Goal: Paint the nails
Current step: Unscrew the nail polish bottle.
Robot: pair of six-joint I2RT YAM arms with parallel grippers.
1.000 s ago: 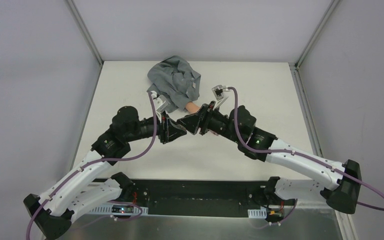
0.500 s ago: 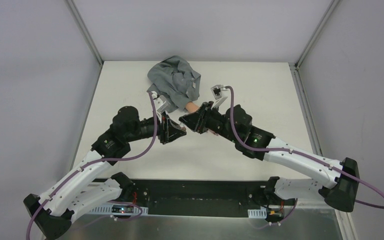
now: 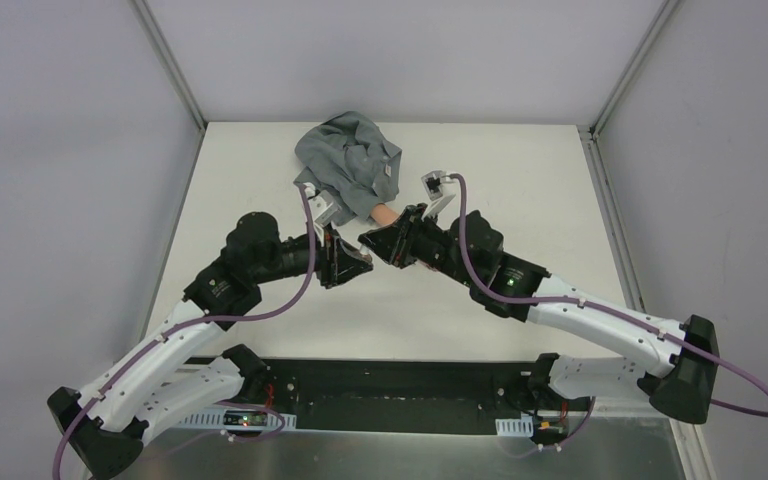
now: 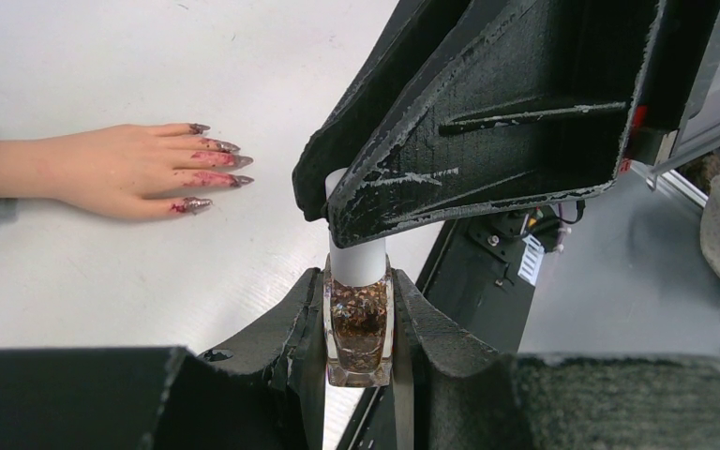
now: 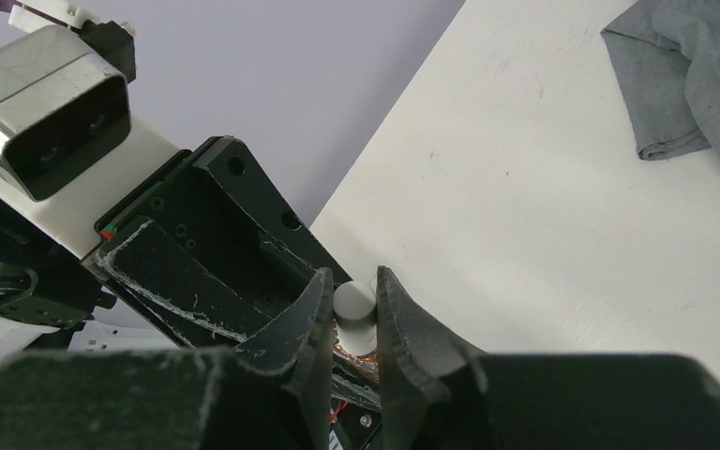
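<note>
The peach fake hand (image 4: 94,173) lies flat on the white table, its nails (image 4: 217,163) long, pointed and dark purplish-red, pointing right. Its grey sleeve (image 3: 348,160) is bunched at the table's far side. My left gripper (image 4: 359,292) is shut on a small glass polish bottle (image 4: 359,328) with glittery brown contents, held above the table. My right gripper (image 5: 353,283) meets it head-on, jaws pressed on both sides of the bottle's white cap (image 5: 354,305). In the top view the left gripper (image 3: 353,262) and right gripper (image 3: 373,246) touch tip to tip just in front of the hand (image 3: 385,213).
The table's near edge and the black base rail (image 3: 390,395) lie behind the arms. Grey walls (image 3: 80,150) enclose the table on both sides. The right arm's body (image 4: 497,112) fills the upper right of the left wrist view.
My right gripper has slid slightly left onto the bottle and its jaws have closed on the white cap. The left gripper has kept its hold on the bottle.
</note>
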